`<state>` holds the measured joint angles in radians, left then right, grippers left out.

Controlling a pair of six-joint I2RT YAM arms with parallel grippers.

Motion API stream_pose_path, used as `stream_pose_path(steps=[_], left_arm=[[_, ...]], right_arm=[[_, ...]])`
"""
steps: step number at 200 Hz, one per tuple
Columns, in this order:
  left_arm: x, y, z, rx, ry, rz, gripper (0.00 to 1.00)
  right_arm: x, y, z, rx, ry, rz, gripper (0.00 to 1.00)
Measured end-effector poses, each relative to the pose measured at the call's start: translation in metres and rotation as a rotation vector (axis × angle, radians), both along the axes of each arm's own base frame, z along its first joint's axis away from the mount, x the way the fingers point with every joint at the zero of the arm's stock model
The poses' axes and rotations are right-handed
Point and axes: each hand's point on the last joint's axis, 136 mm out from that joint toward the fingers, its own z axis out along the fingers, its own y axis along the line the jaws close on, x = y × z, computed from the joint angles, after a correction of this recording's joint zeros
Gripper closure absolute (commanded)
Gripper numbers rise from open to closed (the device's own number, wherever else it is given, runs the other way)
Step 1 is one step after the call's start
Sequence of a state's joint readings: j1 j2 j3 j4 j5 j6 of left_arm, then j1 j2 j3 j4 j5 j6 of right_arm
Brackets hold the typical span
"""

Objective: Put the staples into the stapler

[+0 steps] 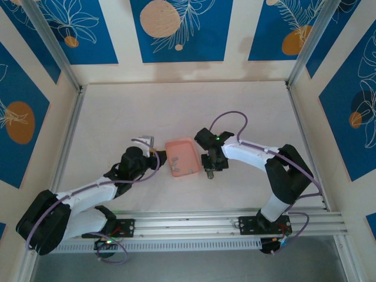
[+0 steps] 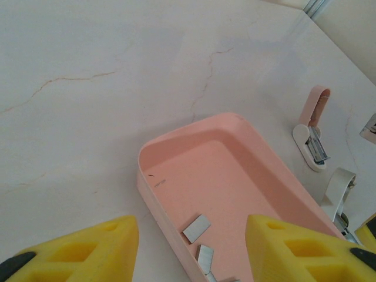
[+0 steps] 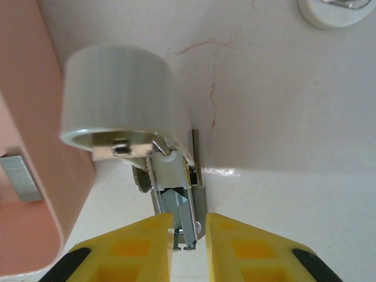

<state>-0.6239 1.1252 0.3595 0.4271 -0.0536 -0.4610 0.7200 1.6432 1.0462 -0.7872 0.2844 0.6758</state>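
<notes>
**Stapler** [image 3: 120,100]: small, with its pale cover tipped up. The slim metal channel [image 3: 176,202] is lying exposed at lower centre of the right wrist view, near the wall of the pink tray [image 2: 176,144].

**Right gripper** [image 3: 188,238]: closed narrow, pinching the near end of that channel.

**Staples** [image 2: 196,228]: short grey strips, resting inside the tray at bottom centre of the left wrist view.

**Left gripper** [image 2: 191,235]: hanging beside the tray, short of those strips, with its fingers standing wide, holding nothing.

**Second pink-and-white hinged piece** [image 2: 312,132]: sitting open on the counter [image 2: 88,117] at upper right, apart from the tray.

**Handling note:** the step in hand looks to be fetching one strip.
- The left gripper is probably best coming straight down, with its fingers across the strip's narrow sides.
- The squeeze should be light, since glued strips likely break apart under pressure.
- The tray wall is crowding the strips on the left, so the pick should start from the open side.
- Meanwhile the right gripper should be steadying the channel level with its open side up, so that a strip can slide in squarely.
</notes>
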Motion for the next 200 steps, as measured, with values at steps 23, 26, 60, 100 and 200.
stream_pose_path(steps=[23, 26, 60, 100, 200], left_arm=[[0.0, 0.0, -0.0001, 0.0, 0.0, 0.0, 0.49], [0.0, 0.0, -0.0003, 0.001, 0.001, 0.0, 0.49], [0.0, 0.0, -0.0006, 0.001, 0.002, 0.0, 0.49], [0.0001, 0.0, -0.0006, 0.002, 0.001, 0.0, 0.49], [0.0001, 0.0, -0.0006, 0.001, 0.001, 0.0, 0.49]], right_arm=[[-0.0022, -0.0025, -0.0038, -0.016, 0.014, 0.0, 0.79], [-0.0025, -0.0028, -0.0043, -0.018, 0.016, 0.0, 0.79], [-0.0029, -0.0031, -0.0058, -0.021, 0.02, 0.0, 0.79], [-0.0025, -0.0018, -0.0071, -0.018, 0.022, 0.001, 0.8], [-0.0039, 0.0003, -0.0071, -0.011, 0.026, 0.006, 0.79]])
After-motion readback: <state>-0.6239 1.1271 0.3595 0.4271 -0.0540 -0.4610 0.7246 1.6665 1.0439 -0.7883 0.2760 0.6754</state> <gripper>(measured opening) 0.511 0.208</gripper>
